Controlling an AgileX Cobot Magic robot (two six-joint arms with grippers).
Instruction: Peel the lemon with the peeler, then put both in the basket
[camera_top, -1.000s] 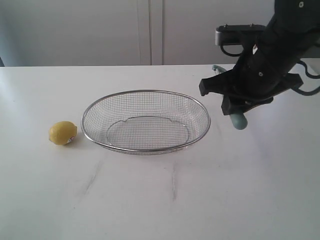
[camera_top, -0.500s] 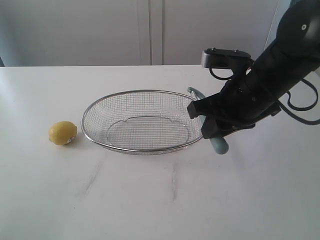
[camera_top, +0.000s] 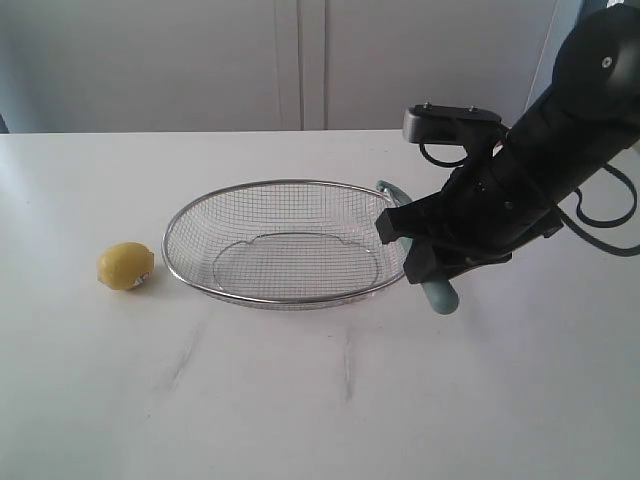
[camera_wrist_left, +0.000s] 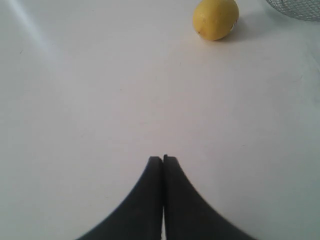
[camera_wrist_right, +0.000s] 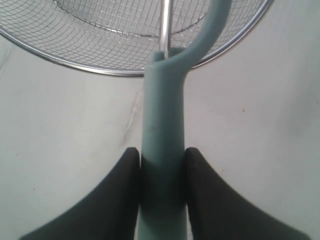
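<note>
holding my right gripper (camera_top: 425, 256) still by the basket (camera_top: 290, 183) rim | clamped on the peeler (camera_wrist_right: 162, 110) | left gripper (camera_wrist_left: 163, 161) closed, empty | lemon (camera_top: 126, 266) not yet peeled

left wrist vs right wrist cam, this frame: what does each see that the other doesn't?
Left wrist only: the lemon lying on the table, and the left gripper with its fingers shut on nothing.
Right wrist only: the peeler, its teal handle clamped between the fingers of the right gripper, its curved head toward the mesh.
Both: the basket, which shows as only a corner of mesh in the left wrist view, and the white table.
</note>
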